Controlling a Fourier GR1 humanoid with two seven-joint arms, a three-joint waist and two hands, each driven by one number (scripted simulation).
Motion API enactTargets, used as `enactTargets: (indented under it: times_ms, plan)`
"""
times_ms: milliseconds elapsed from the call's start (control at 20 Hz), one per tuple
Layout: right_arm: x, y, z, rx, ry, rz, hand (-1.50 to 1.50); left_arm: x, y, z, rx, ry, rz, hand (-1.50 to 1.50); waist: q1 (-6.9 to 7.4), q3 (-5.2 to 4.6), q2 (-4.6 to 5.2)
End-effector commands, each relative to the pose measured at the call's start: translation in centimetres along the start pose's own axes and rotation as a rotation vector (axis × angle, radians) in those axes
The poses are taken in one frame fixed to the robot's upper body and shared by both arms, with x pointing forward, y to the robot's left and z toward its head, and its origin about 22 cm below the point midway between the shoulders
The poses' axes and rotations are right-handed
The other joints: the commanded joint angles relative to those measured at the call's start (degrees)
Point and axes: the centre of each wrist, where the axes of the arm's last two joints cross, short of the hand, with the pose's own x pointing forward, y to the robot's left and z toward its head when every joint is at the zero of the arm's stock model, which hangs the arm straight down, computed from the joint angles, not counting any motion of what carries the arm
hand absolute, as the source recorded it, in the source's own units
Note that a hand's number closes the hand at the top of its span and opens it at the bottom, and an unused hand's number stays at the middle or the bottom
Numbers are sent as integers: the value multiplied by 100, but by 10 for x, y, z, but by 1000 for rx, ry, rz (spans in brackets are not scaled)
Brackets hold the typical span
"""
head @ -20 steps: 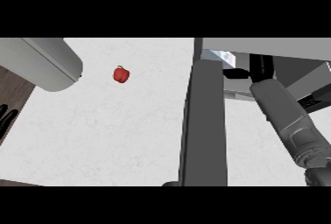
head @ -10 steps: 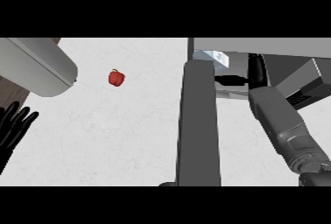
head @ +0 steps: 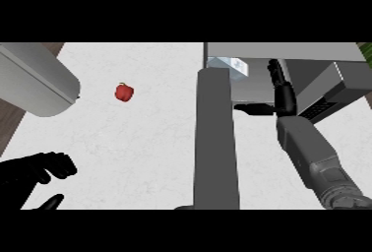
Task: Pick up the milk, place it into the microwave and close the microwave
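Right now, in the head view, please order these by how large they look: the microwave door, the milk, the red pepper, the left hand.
1. microwave door
2. left hand, though nearness to the camera enlarges it
3. milk, partly hidden behind the door
4. red pepper

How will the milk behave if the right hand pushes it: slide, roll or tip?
The milk looks boxy and flat-sided, so it should slide, not roll. I cannot tell whether it stands or lies, so a high push might tip it. The right hand, fingers straight, is apart from it, so nothing steadies it.
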Motion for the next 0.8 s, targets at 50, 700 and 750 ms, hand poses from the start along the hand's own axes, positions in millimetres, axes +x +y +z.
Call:
enactTargets:
  times_ms: [50,700,750]
  plan:
    - [-29,-2,44,35,19,-156,-150,-7,-16,1,-36,35,31,150,-106,-6,-53]
    - [-56,11,125,52,59,-199,-150,-19,-62,-43,-161,72,11,150,-337,-25,-143]
    - [-56,-18,124,53,40,-172,-150,-18,-66,-56,-188,86,11,150,-399,-27,-154]
